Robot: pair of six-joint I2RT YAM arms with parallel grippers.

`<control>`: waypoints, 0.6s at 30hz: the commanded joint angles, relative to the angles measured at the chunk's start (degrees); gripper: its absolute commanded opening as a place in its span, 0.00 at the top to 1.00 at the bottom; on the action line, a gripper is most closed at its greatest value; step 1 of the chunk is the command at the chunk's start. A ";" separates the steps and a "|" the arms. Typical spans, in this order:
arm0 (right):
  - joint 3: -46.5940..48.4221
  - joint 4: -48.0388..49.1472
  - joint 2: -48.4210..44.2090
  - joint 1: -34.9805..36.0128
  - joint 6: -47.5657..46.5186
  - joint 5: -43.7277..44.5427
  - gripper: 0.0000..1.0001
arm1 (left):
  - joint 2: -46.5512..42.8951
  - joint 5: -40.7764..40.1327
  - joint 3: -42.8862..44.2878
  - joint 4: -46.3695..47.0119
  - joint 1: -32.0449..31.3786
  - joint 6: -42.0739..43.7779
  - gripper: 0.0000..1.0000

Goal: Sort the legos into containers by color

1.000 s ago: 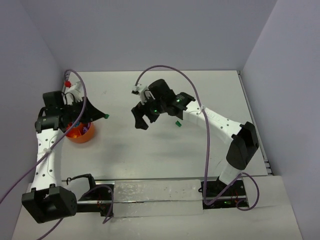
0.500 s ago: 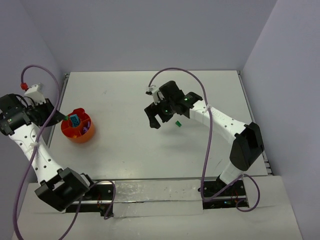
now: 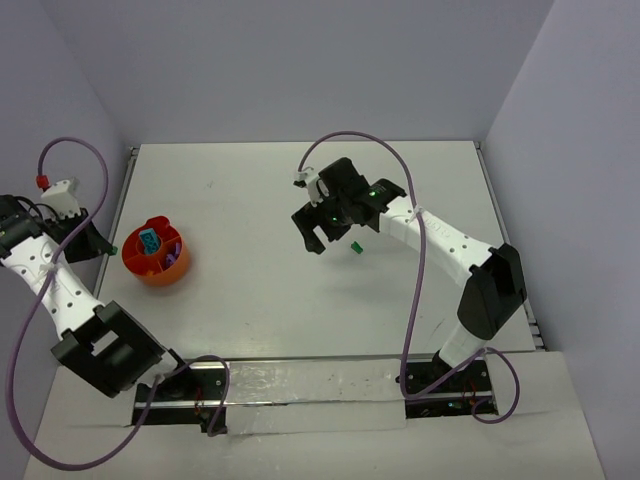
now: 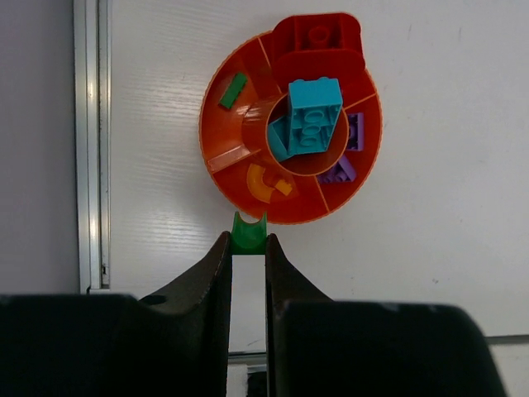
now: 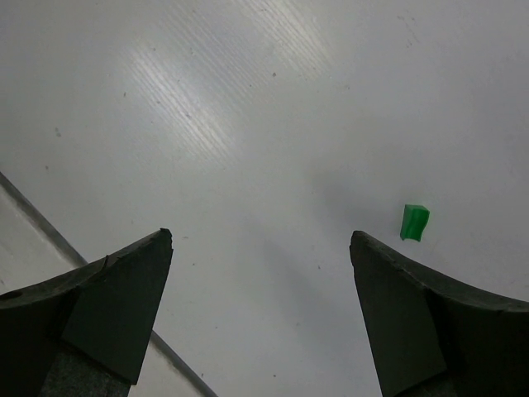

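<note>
Left gripper (image 4: 247, 242) pinches notched, seemingly plastic green brick (image 4: 249, 234).

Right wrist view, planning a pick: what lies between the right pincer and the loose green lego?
Only bare table separates the open right pincer from the green lego, per right wrist view.

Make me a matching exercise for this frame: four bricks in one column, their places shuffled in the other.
Bricks:
1. teal bricks
2. red brick
3. arched green brick
4. loose green brick

Places:
a. on the bare table, near the open right end effector
b. centre well of the bowl
c. pinched in the left end effector
d. outer compartment of the bowl

Pairs: 1-b, 2-d, 3-c, 4-a
</note>
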 commanded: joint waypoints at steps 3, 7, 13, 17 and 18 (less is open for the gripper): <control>1.57 -0.15 0.26 -0.24 -0.54 0.10 0.05 | 4.79 0.21 1.74 -0.73 0.28 9.02 1.00; 1.54 -0.11 0.48 -0.20 -0.80 -0.05 0.05 | 8.09 1.22 2.78 -3.27 -0.50 12.32 1.00; 1.50 -0.20 1.00 -0.24 -0.94 -0.18 0.05 | 10.21 2.33 1.28 -3.19 -2.20 14.73 1.00; 1.45 -0.29 1.14 -0.23 -0.80 -0.27 0.05 | 10.59 1.96 0.93 -0.80 -3.76 13.35 1.00; 1.45 -0.29 1.22 -0.15 -0.80 -0.27 0.05 | 10.75 1.87 0.93 -0.44 -4.01 13.18 0.99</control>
